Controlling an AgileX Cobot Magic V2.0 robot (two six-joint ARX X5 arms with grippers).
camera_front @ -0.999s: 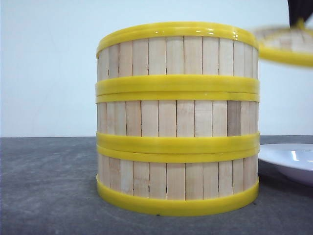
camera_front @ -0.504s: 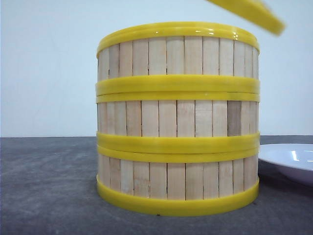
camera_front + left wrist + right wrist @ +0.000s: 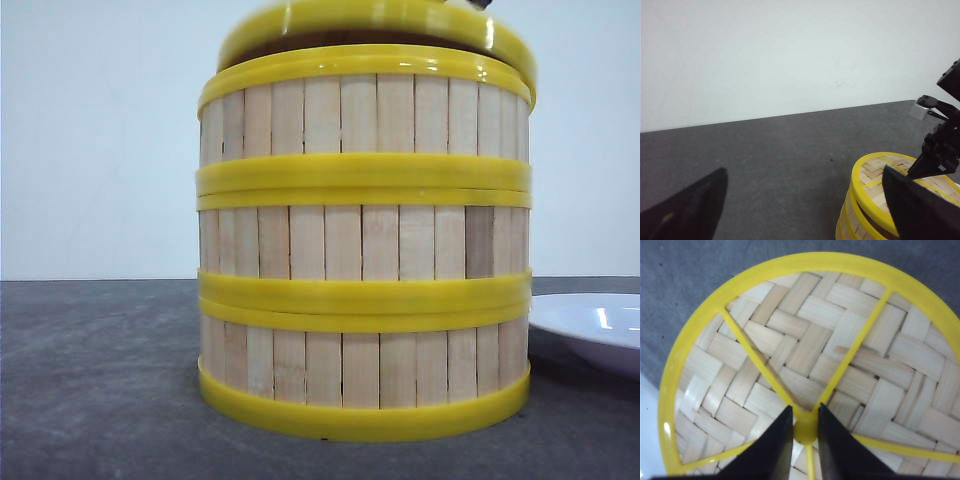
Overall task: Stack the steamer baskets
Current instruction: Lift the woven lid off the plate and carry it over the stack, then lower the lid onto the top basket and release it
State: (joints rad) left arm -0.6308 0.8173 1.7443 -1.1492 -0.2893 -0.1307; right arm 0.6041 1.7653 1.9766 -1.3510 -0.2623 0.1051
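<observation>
1. Baskets (image 3: 363, 240) fill the middle of the front view. You can see three of them, one on top of another, standing straight on the grey table (image 3: 100, 380).
2. You have the lid (image 3: 805, 365) in your right gripper (image 3: 805, 432). Its two dark fingers are pinched tight on the small yellow knob in the middle of the lid.
3. Look at the top of the front view. The lid (image 3: 375, 22) sits tilted over the top basket. Its right edge hangs down past the rim, and its left edge is lifted up, with a dark gap under it.
4. So the lid looks a bit too far right. I think you need to slide it a little left and make it flat before you let go.
5. Your left gripper (image 3: 805, 210) is wide open and holds nothing. In its own view the stack is low at the right edge of the frame, near one finger. The right arm is the one right over the stack.
6. A white plate (image 3: 590, 325) lies at the right edge of the front view, just beside the stack and not touching it.
</observation>
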